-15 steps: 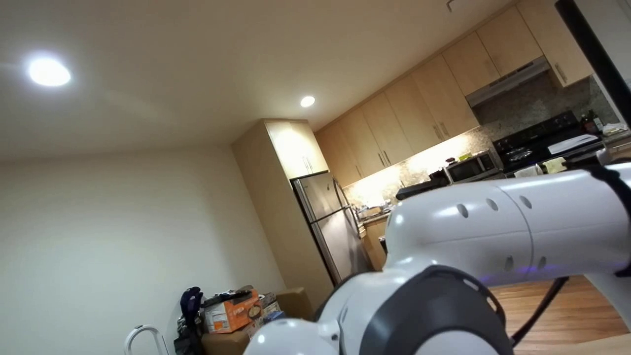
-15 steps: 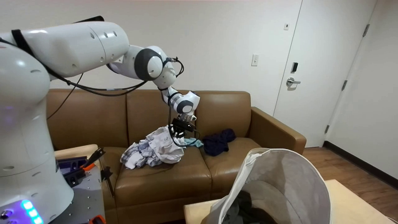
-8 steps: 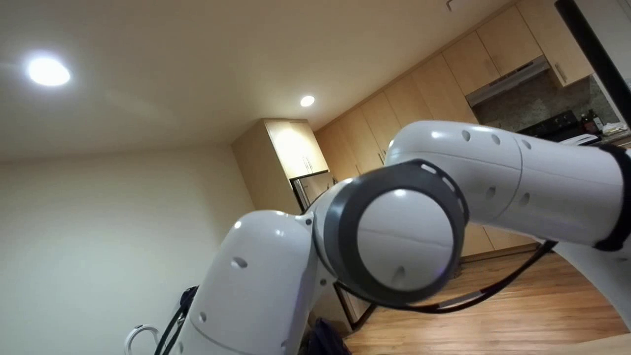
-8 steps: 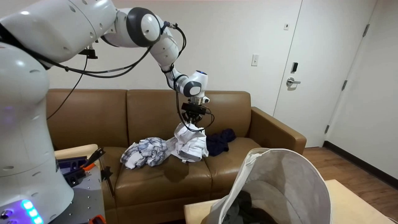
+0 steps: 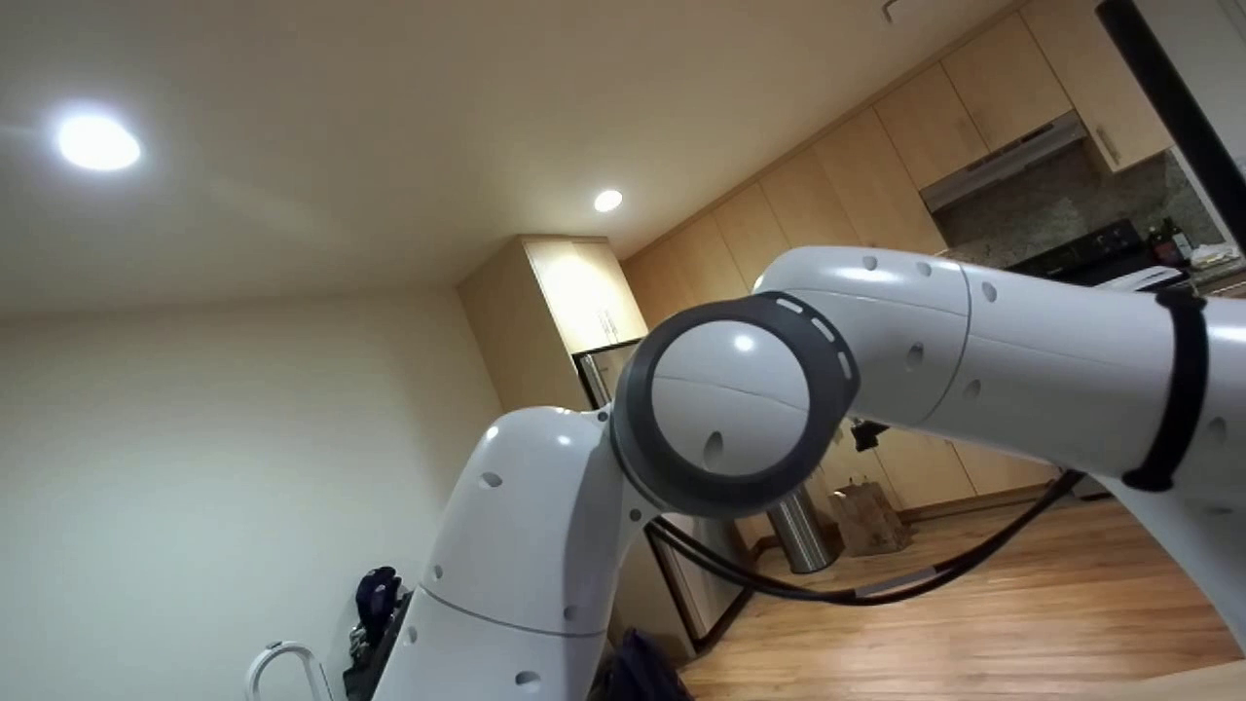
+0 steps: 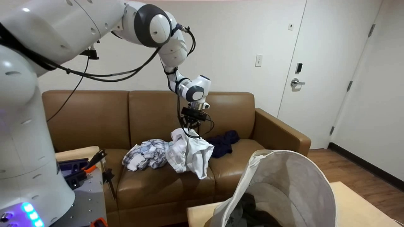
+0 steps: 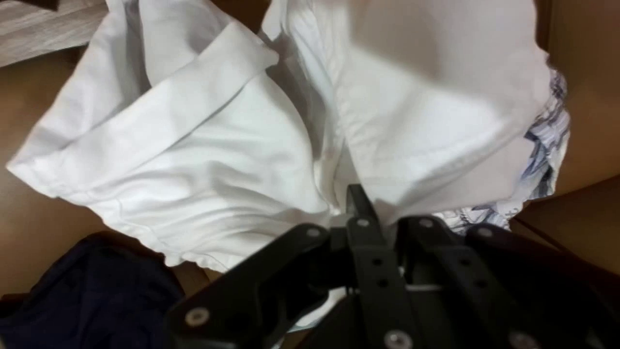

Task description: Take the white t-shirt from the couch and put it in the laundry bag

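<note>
The white t-shirt (image 6: pixel 193 154) hangs crumpled from my gripper (image 6: pixel 191 128) above the middle of the brown couch (image 6: pixel 164 186). It also fills much of the wrist view (image 7: pixel 218 160). There my gripper (image 7: pixel 378 208) is closed on a bunched fold of it; the fingertips are partly hidden by the cloth. The lower part of the shirt hangs in front of the seat, and I cannot tell whether it touches it. The grey-white laundry bag (image 6: pixel 303 186) stands open in front of the couch, nearer the camera, with dark clothes inside. My gripper is behind and left of it in that exterior view.
A blue-white plaid garment (image 6: pixel 148 154) lies left of the shirt. A navy garment (image 6: pixel 222 143) lies to its right; it also shows in the wrist view (image 7: pixel 97 300). A light wood table (image 6: pixel 356 201) is under the bag. The couch armrest (image 6: pixel 281 132) rises at the right.
My gripper has risen from the clothes pile and moved right, lifting the white t-shirt off the plaid garment. In the last half second it dropped slightly and the shirt hangs more loosely.
</note>
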Action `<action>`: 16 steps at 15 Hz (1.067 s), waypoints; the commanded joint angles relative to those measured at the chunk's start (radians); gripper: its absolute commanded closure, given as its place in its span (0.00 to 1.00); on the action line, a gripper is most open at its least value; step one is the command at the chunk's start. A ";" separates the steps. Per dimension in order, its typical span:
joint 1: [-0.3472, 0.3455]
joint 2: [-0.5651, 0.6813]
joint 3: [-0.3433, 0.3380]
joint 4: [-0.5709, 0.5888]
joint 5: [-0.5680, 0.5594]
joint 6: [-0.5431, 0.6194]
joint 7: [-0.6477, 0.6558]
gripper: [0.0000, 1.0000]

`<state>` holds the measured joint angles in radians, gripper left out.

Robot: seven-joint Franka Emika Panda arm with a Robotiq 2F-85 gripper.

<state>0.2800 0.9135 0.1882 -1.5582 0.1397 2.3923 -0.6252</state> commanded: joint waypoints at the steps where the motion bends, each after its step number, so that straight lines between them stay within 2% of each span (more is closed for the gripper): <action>1: -0.006 -0.109 -0.051 -0.030 -0.159 0.027 0.127 0.92; 5: -0.006 -0.271 -0.119 -0.104 -0.294 0.060 0.288 0.92; 12: -0.031 -0.619 -0.196 -0.344 -0.342 0.089 0.610 0.92; 16: -0.035 -0.824 -0.247 -0.465 -0.500 0.064 0.828 0.92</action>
<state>0.2556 0.2664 -0.0402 -1.8872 -0.2419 2.4452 0.0498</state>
